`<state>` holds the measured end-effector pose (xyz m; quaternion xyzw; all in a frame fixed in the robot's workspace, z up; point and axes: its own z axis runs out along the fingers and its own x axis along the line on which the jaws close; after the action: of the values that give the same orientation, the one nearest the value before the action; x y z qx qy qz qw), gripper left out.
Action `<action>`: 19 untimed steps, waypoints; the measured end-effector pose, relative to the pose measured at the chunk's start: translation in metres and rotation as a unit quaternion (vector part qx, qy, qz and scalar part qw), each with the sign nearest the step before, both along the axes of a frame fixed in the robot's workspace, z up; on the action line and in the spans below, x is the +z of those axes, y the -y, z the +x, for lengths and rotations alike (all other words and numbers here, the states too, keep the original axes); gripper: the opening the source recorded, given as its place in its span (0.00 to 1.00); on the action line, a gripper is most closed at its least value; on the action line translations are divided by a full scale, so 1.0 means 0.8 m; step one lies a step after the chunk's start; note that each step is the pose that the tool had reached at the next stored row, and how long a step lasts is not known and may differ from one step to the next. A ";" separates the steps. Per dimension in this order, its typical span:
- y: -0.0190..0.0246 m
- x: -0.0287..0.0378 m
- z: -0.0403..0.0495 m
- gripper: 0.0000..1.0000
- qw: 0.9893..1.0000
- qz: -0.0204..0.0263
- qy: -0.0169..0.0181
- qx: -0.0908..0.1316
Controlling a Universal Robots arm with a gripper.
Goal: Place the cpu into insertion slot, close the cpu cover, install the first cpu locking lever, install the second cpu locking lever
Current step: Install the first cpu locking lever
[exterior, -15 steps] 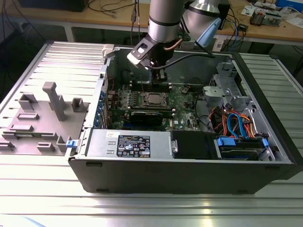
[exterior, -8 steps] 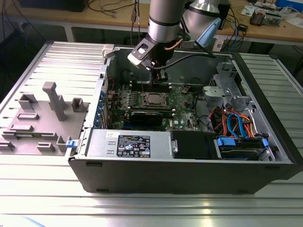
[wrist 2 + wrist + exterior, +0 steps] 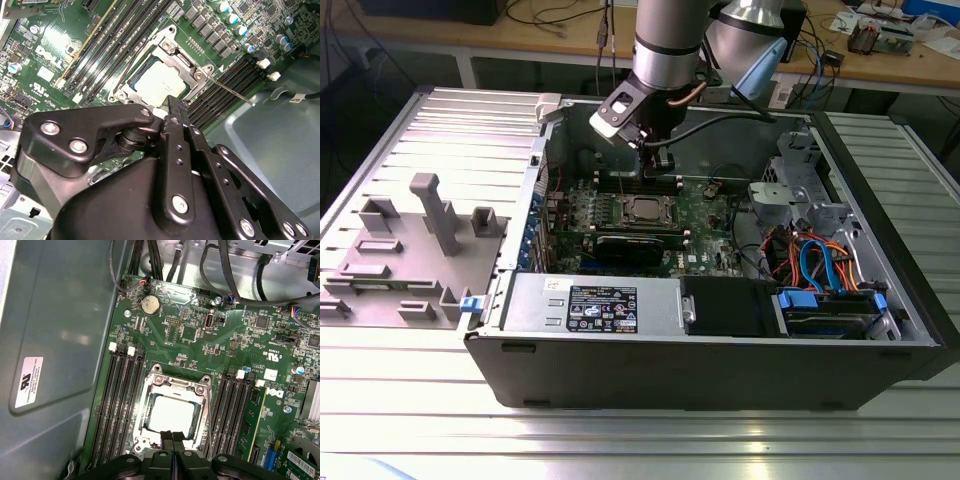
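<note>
The cpu [image 3: 642, 209] [image 3: 159, 83] [image 3: 172, 415], a silvery square chip, lies in its socket on the green motherboard inside the open computer case. The cpu cover [image 3: 192, 70] [image 3: 176, 386], a thin metal frame, lies flat around it, and the chip shows through its window. A thin locking lever rod [image 3: 231, 90] sticks out from the socket corner over the memory slots. My gripper [image 3: 656, 166] [image 3: 172, 111] [image 3: 172, 438] hangs just above one edge of the socket, its black fingers pressed together with nothing between them.
Black memory slots [image 3: 122, 400] flank the socket on both sides. A black card [image 3: 635, 245], a power supply [image 3: 590, 305] and coloured cables [image 3: 820, 265] fill the case. The grey case wall [image 3: 55, 340] rises close by. A grey fixture [image 3: 430, 220] stands at the exterior view's left.
</note>
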<state>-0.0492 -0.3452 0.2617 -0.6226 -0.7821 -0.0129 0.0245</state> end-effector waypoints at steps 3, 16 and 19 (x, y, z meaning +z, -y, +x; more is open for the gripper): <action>0.0000 0.0000 0.000 0.11 1.000 0.000 0.000 0.001; 0.0000 0.0000 0.000 0.11 0.999 0.000 0.000 0.033; 0.0000 0.0000 0.000 0.11 0.999 0.000 0.000 0.047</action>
<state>-0.0492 -0.3452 0.2617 -0.5850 -0.8106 -0.0118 0.0251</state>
